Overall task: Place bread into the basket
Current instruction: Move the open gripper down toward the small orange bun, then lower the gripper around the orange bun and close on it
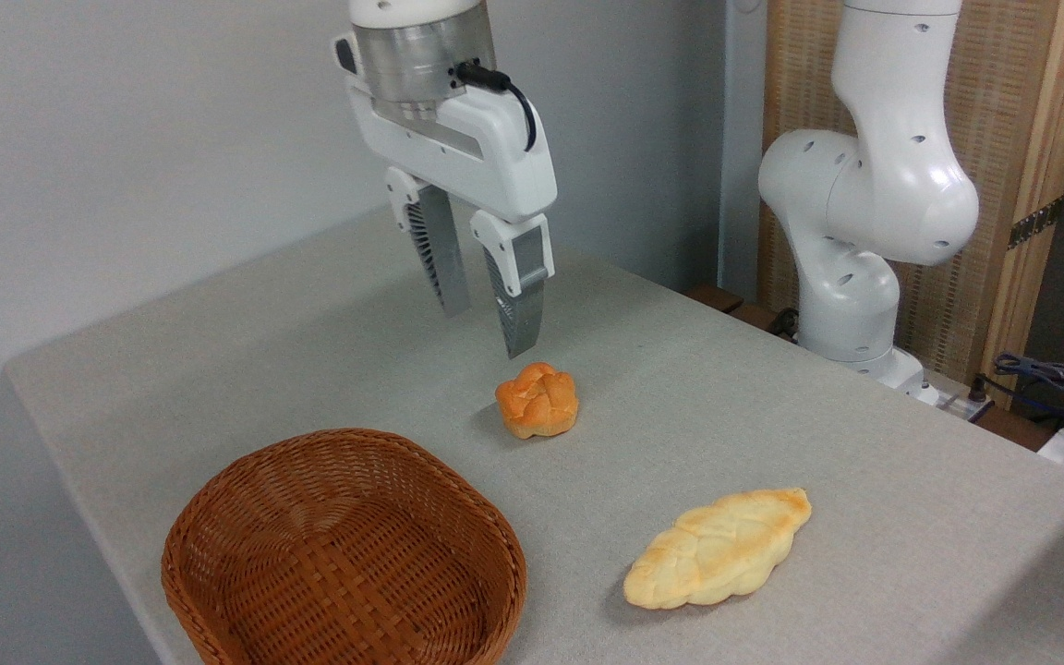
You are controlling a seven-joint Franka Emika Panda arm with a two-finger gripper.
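Observation:
The bread (pixel 538 399), a small knotted orange-golden bun, rests on the grey table near the middle. The brown wicker basket (pixel 246 480) stands at the front left and holds nothing. My gripper (pixel 488 329) hangs in the air just above and slightly left of the bun, open, with nothing between its two grey fingers (pixel 519 314). A gap shows between the fingertips and the bun.
A long, flat, pale-yellow leaf-shaped loaf (pixel 719 549) lies at the front right. The arm's white base (pixel 851 305) stands at the table's far right edge, with cables (pixel 1054 379) beside it. A wall runs behind the table.

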